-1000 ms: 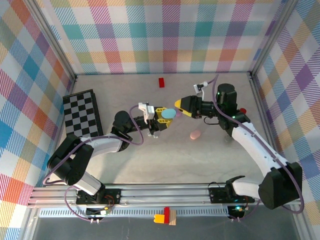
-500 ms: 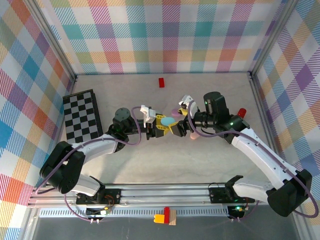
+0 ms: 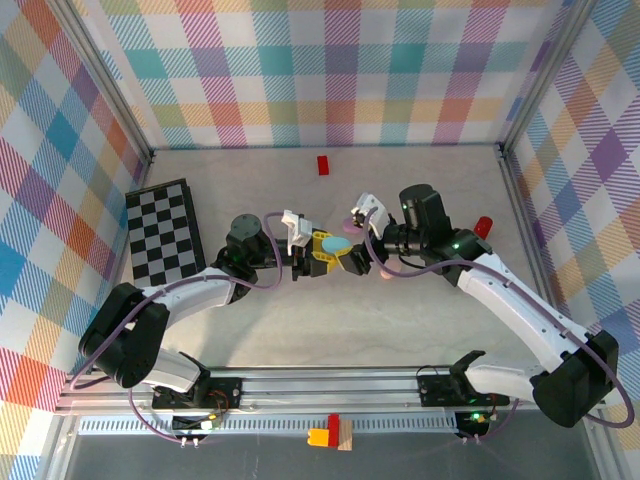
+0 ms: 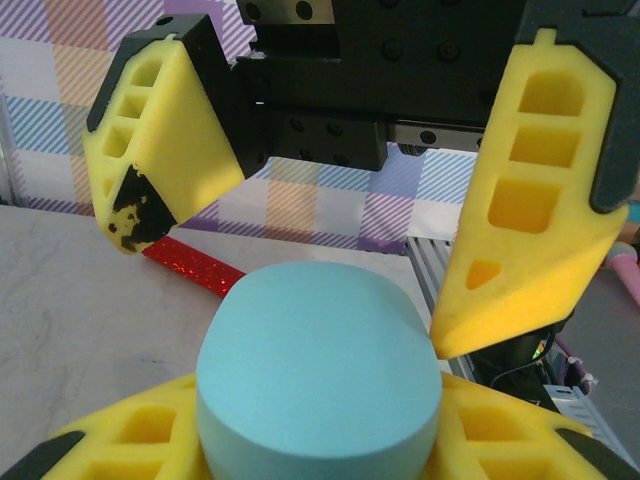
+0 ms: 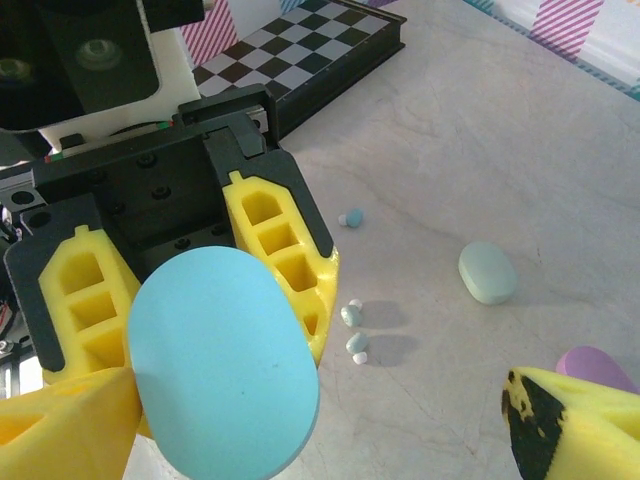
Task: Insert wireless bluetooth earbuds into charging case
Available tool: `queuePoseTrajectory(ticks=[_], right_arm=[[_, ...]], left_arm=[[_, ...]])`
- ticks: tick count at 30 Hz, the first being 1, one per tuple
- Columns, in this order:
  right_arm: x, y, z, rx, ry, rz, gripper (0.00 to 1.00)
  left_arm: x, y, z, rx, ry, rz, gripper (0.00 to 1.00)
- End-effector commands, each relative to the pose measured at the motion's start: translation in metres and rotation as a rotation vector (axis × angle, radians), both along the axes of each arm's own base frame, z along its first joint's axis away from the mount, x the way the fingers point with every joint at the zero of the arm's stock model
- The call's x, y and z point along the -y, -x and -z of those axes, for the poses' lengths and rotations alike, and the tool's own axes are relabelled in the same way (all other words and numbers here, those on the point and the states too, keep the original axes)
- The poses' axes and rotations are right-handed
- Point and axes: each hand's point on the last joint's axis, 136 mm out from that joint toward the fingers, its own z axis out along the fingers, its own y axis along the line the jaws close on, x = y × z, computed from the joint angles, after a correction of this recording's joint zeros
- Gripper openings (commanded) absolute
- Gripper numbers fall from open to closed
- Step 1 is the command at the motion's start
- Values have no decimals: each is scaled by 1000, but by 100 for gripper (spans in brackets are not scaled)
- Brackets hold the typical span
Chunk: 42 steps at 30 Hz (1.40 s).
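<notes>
My left gripper [image 3: 322,253] is shut on a light blue, pebble-shaped charging case [image 3: 337,243] and holds it above the table; the case looks closed. In the left wrist view the case [image 4: 320,370] sits between my yellow fingers [image 4: 150,440]. My right gripper [image 3: 362,250] is open, and its fingers [image 4: 530,200] straddle the case without clamping it. In the right wrist view the case [image 5: 225,375] fills the lower left, and three tiny blue and mint earbuds [image 5: 352,315] lie loose on the table beyond it.
A pale mint case [image 5: 487,272] and a lilac case [image 5: 590,365] lie on the table. A pink case [image 3: 389,268] shows under the right arm. A checkerboard [image 3: 162,230] lies at the left and a red block [image 3: 323,165] near the back wall.
My right gripper has swung down and left to the blue case and now straddles it with open jaws. The left gripper has shifted a little while keeping its hold.
</notes>
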Motion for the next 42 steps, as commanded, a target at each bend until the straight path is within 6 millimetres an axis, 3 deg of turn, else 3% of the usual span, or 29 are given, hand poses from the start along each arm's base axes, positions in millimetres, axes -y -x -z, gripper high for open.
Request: queuePoseTrajectory(ticks=[1, 9, 21, 32, 42], right_arm=[[5, -9, 4, 58, 38, 44, 92], [21, -29, -19, 158, -4, 208, 91], [20, -36, -14, 126, -6, 233, 91], [6, -9, -30, 57, -119, 90, 92], [20, 1, -48, 5, -282, 63, 92]], left_arm=[[-2, 7, -24, 65, 42, 38, 39], [-4, 11, -18, 67, 23, 46, 39], [-6, 20, -20, 81, 22, 81, 39], [-8, 15, -16, 67, 12, 40, 39], [-12, 5, -13, 64, 9, -5, 39]])
